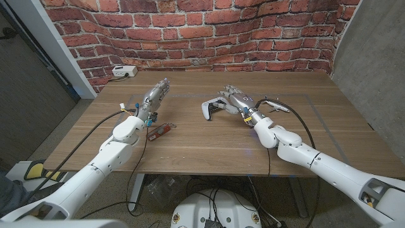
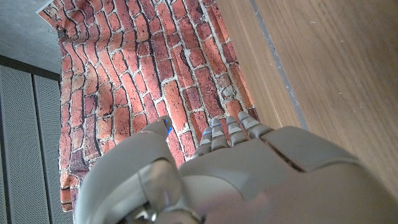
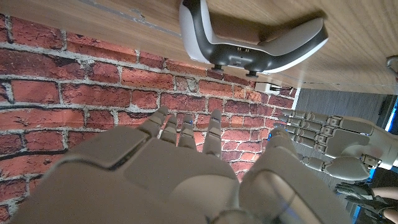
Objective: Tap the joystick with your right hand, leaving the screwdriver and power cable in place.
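Centre frame, right hand hovers open-fingered just beside the joystick; left hand open, holding nothing

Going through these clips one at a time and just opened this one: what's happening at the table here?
A two-armed robot is at a wooden table. Its right hand is at the white and black joystick, a game controller; whether they touch cannot be told. The left hand holds nothing, fingers extended, away from it. The red-handled screwdriver lies by the left forearm, and the power cable lies beside the right arm, neither held.
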You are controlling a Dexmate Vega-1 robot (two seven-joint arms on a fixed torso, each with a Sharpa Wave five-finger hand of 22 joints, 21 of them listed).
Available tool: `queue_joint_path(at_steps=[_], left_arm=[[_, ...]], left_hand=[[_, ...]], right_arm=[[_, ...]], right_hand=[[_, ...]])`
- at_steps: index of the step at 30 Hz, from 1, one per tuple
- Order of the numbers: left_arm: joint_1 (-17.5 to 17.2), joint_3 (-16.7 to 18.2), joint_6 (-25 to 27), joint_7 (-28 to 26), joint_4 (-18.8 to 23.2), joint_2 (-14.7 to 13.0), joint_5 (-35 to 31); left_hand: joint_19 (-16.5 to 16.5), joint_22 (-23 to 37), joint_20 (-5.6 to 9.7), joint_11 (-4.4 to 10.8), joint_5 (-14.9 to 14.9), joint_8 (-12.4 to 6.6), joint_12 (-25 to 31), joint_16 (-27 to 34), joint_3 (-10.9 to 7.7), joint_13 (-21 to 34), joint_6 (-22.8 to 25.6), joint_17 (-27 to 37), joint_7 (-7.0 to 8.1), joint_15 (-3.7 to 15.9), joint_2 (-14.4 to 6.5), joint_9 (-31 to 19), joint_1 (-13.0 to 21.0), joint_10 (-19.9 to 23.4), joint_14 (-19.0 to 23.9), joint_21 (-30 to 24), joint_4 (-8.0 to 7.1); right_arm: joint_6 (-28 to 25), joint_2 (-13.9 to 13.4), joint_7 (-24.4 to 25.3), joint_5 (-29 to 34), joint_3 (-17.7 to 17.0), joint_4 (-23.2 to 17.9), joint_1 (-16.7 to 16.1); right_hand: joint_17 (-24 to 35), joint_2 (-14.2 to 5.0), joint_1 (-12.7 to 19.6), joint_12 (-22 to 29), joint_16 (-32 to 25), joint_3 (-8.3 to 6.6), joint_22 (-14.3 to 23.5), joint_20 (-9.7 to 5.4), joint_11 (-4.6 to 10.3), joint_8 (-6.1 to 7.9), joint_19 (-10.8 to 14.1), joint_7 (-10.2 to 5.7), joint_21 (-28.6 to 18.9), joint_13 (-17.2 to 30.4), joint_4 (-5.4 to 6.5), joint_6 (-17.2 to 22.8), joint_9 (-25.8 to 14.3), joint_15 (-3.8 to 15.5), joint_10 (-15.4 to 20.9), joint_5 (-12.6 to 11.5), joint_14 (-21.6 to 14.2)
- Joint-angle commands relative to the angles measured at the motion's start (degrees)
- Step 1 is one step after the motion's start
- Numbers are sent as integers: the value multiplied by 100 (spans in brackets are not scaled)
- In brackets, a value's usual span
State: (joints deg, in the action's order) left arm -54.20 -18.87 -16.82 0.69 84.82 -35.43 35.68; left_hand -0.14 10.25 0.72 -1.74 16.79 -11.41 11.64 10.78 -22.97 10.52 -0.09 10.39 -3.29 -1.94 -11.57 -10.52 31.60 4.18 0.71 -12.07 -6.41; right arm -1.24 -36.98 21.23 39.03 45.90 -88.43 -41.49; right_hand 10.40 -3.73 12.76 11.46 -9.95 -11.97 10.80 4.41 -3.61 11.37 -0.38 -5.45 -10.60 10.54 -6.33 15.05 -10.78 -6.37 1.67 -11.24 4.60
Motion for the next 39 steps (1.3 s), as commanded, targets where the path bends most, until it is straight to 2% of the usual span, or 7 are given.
queue_joint_path(at_steps=[1, 10, 25, 28, 39], left_arm=[[26, -4, -1, 0, -19, -14, -23], [15, 6, 9, -33, -4, -22, -32], [-29, 23, 28, -74, 18, -29, -20], [-35, 21, 26, -64, 23, -32, -16], [-37, 19, 84, -81, 43, -37, 1]], left_hand=[[-45, 29, -10, 3, 44, 29, -2, -11, -59, 33, -6, 16, -28, -24, 22, -12, 40, 26, 4, 4, 5], [-48, 30, -8, -3, 60, 28, -1, -12, -112, 33, -2, 17, -35, -23, 41, -12, 49, 29, -1, 3, 6], [-48, 30, -12, 12, 80, 26, 0, -5, -197, 33, 12, 17, -37, 2, 71, -12, 54, 34, 18, -2, 5], [-42, 31, -17, 10, 83, 25, 4, -4, -212, 33, 16, 17, -30, 3, 74, -12, 54, 44, 22, -5, 4], [-34, 31, -23, 8, 93, 20, 5, -1, -259, 33, 34, 17, -28, 12, 83, -12, 54, 52, 35, -10, 3]], right_arm=[[-68, 60, -55, 25, 117, 150, 105], [-150, 78, -162, -8, 175, 211, 154], [-209, 42, -280, -118, 199, 232, 174], [-230, 42, -328, -124, 215, 250, 191], [-274, 76, -359, -102, 275, 303, 231]], right_hand=[[10, -52, 34, 14, -39, -50, 20, 25, 39, 11, -45, -21, -43, 30, -24, 36, -21, -12, -11, 21, 17], [13, -56, 29, -6, -29, -49, 21, 29, -51, 21, -87, -29, -46, 30, -25, 73, -21, -9, -95, 36, 77], [16, -69, 20, -10, -35, -48, 22, 45, -60, 31, -122, -42, -52, 31, -21, 115, -21, -26, -146, 46, 104], [17, -83, 19, 12, -47, -52, 22, 47, -45, 76, -131, -116, -62, 31, -20, 248, -21, -25, -116, 51, 98], [17, -106, 23, 33, -67, -61, 23, 47, -22, 87, -132, -152, -75, 31, -20, 313, -21, -13, -88, 55, 63]])
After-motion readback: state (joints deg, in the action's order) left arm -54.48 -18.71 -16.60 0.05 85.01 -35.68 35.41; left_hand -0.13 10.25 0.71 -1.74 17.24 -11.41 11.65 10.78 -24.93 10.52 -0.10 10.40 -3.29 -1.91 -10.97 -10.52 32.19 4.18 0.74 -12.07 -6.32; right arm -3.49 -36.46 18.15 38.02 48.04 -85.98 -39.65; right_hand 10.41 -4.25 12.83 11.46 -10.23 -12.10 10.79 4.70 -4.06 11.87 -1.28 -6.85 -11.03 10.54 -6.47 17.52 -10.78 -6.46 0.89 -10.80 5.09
